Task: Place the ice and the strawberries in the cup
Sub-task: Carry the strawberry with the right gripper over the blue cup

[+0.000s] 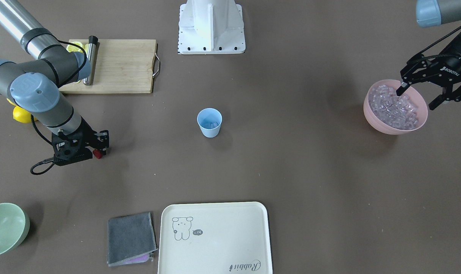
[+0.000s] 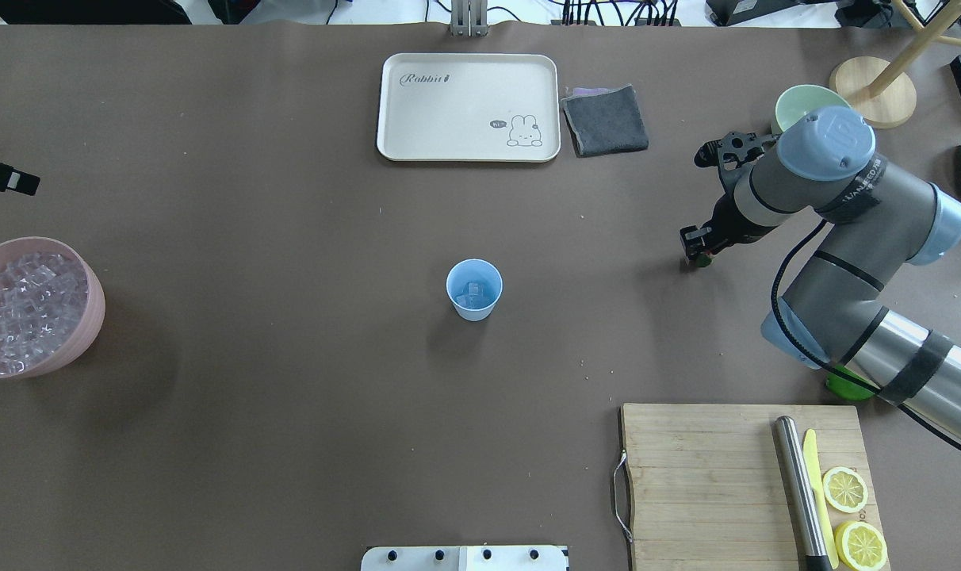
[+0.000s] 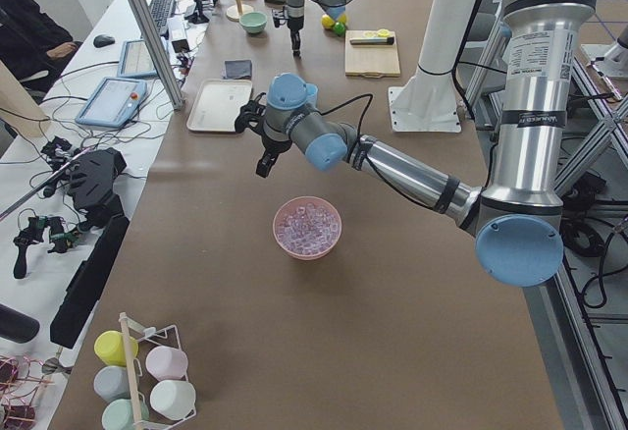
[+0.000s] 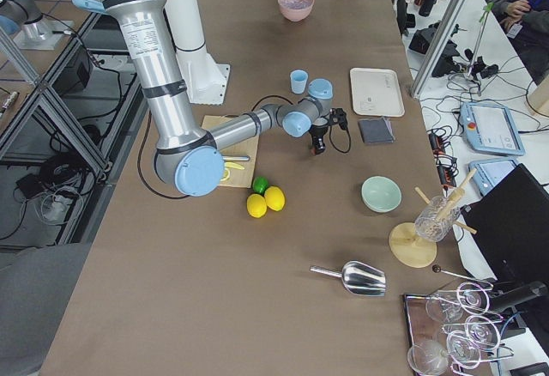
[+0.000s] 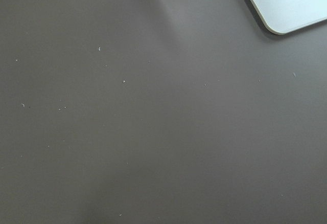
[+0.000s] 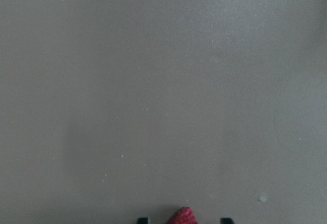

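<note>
Cup [image 1: 209, 122] upright mid-tabletop [image 1: 299, 163], standing alone, a few cubes in the bottom. Rest of the ice [image 1: 395, 108] is heaped in the pink bowl [image 1: 368, 114] at the robot's left end. Strawberry [image 1: 97, 154] is between the right gripper's closing fingers, not yet gripped, low over the tabletop and well apart from the cup; can't tell if it touches. Left gripper [image 1: 418, 98] is raised near the pink bowl, fingers spread, empty. Surface is matte brown sheet with white specks and a faint crease. Cream tray [image 2: 469, 107] and grey cloth [image 2: 605, 119] sit on the far edge. Operator benches with tablets [image 3: 118, 101] run alongside.
</note>
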